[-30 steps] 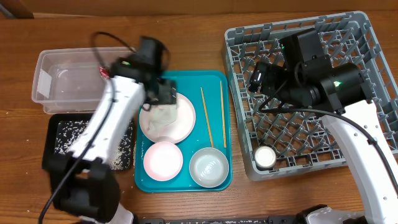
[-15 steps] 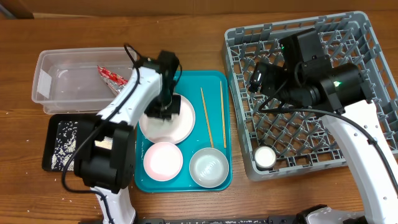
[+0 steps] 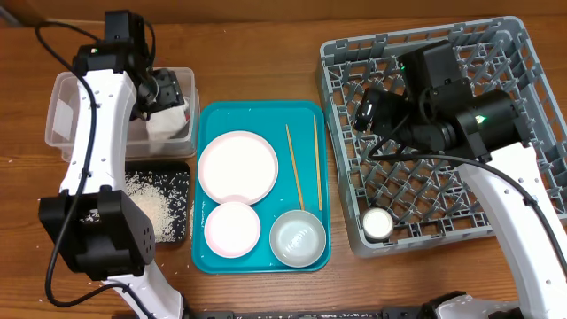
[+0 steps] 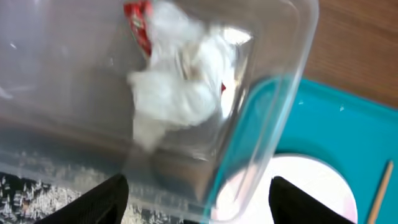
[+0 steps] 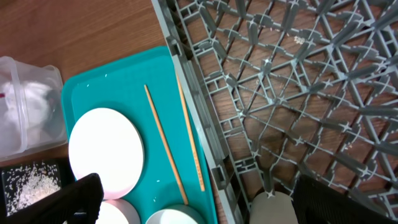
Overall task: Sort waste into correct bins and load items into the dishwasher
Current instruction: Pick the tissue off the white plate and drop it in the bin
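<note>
My left gripper (image 3: 171, 96) (image 4: 199, 208) hangs open and empty over the right end of the clear tub (image 3: 71, 97) (image 4: 273, 81). Inside the tub lie the crumpled white napkin (image 3: 165, 127) (image 4: 177, 93) and the red-and-silver wrapper (image 4: 138, 28). The black tray (image 3: 182, 229) holds rice grains (image 3: 151, 199). The teal tray (image 3: 266, 115) carries a large plate (image 3: 237, 165) (image 5: 106, 152), a small pink plate (image 3: 232, 226), a white bowl (image 3: 297, 237) and two chopsticks (image 3: 294, 166) (image 5: 165, 146). My right gripper (image 3: 376, 120) (image 5: 211, 208) is open and empty above the grey dish rack (image 3: 461, 190) (image 5: 298, 81), where a small white cup (image 3: 378, 223) (image 5: 273, 210) stands.
The teal tray lies between the two bins and the rack. Bare wooden table (image 3: 266, 53) shows behind and in front. The rack's pegs stand under my right arm. A few rice grains lie on the teal tray (image 5: 124, 81).
My left gripper moved from the large plate up and left to the clear tub and let go of the napkin, which now lies in the tub. The plate is bare. The right arm has not moved.
</note>
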